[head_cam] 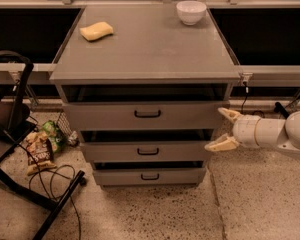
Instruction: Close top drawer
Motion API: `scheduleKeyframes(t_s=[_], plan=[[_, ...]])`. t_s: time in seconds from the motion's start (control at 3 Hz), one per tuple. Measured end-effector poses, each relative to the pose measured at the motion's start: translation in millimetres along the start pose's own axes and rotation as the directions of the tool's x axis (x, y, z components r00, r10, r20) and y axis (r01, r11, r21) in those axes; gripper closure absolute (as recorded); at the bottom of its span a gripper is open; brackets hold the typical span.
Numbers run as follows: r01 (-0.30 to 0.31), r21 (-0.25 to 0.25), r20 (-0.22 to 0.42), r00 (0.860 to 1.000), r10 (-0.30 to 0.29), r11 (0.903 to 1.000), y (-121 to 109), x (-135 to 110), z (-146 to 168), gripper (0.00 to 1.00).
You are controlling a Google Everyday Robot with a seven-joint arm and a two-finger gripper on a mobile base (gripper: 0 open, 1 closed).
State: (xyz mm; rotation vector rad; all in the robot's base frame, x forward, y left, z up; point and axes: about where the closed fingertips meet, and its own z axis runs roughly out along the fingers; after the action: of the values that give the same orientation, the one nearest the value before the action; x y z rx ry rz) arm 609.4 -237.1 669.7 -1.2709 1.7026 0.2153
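You see the top drawer directly beneath the cabinet top, as the uppermost of three grey fronts. Its inside is hidden: only a dark strip shows between the top's edge and the upper rim of the front panel, and nothing can be made out in that shadow. You cannot tell whether the panel sits fully home or a little proud of the frame. The front faces you squarely. Its long axis runs left to right across the cabinet, and the small black bar handle lies level along that same axis at mid-width.

Below it come the middle drawer and the bottom drawer, each with a dark band above its front, so their depths are hidden too.

The gripper hangs at the cabinet's right side, level with the gap between the top and middle fronts, pointing left. Its pale fingers are spread wide apart and hold nothing. The upper tip lies by the right end of the top drawer's panel and the lower one by the middle drawer's right end; contact cannot be judged. The white arm is cut off by the right edge.

On the cabinet top, a yellow sponge lies back left and a white bowl back right. Snack bags and a black stand, partly cropped, sit on the floor to the left.
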Motion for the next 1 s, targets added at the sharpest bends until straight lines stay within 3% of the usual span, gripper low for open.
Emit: scheduleKeyframes(t_s=[0.33, 0.67, 1.0], plan=[[0.042, -0.006, -0.017, 0.999, -0.042, 0.9991, 4, -10, -9, 0.43], [0.131, -0.044, -0.105, 0.985, -0.135, 0.9904, 19, -18, -47, 0.64], [0.219, -0.159, -0.295, 0.92, -0.259, 0.9625, 40, -38, -127, 0.95]])
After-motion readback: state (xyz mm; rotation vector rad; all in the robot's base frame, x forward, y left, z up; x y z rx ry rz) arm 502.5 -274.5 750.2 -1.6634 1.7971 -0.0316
